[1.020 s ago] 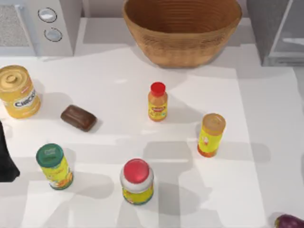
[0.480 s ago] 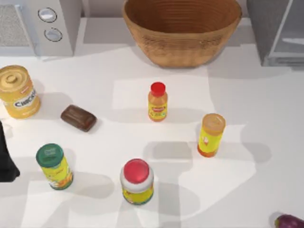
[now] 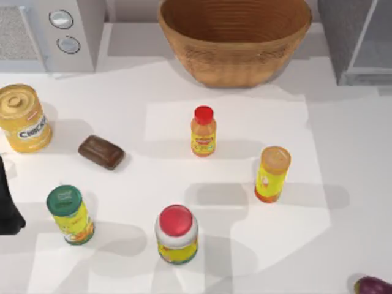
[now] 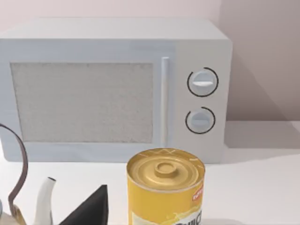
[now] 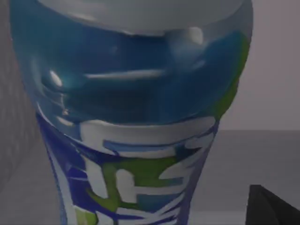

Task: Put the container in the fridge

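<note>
The container [image 5: 136,108], a clear bottle with a blue-and-green label, stands very close in the right wrist view with dim grey surfaces around it. A dark part of my right gripper [image 5: 274,206] shows beside its lower body, with a gap between them. The fridge [image 3: 358,40], a big grey box, sits at the table's far right corner in the top view, cut off by the picture's edge. My left gripper [image 3: 7,205] is parked at the table's left edge; its dark tip [image 4: 89,208] is near the yellow can.
A microwave [image 3: 49,33] stands at the back left and a wicker basket [image 3: 236,37] at the back middle. On the table are a yellow can [image 3: 23,118], a brown block [image 3: 101,151], an orange bottle [image 3: 203,131], a yellow cylinder [image 3: 272,174], a green-lidded can [image 3: 70,214] and a red-lidded jar [image 3: 176,234].
The pale slanted panel at the fridge's front has given way to flat grey. Shadows on the table have shifted. No object on the table has moved, nor has the left arm.
</note>
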Tool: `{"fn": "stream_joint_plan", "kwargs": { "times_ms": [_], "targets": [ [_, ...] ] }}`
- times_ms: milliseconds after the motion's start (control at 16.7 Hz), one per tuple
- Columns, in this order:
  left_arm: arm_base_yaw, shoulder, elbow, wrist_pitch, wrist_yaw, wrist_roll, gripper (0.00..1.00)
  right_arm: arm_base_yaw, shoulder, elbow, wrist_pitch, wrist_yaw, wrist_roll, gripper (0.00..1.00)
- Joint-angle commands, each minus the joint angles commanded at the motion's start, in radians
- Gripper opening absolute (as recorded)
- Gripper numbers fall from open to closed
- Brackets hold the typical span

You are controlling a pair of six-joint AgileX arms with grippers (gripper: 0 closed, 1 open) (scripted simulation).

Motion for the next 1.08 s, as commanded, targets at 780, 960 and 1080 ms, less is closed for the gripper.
{"fn": "stream_joint_plan", "kwargs": {
  "times_ms": [780,960,1080],
  "targets": [
    [0.000,0.000,0.000,0.000,0.000,0.000,1.00,0.048,0.264,0.504,-0.240,0.052,-0.003,0.01],
    [0.000,0.000,0.000,0.000,0.000,0.000,1.00,0.049,0.266,0.507,-0.242,0.052,-0.003,0.01],
    [0.000,0.000,0.000,0.000,0.000,0.000,1.00,0.049,0.266,0.507,-0.242,0.052,-0.003,0.08]
  ]
}}
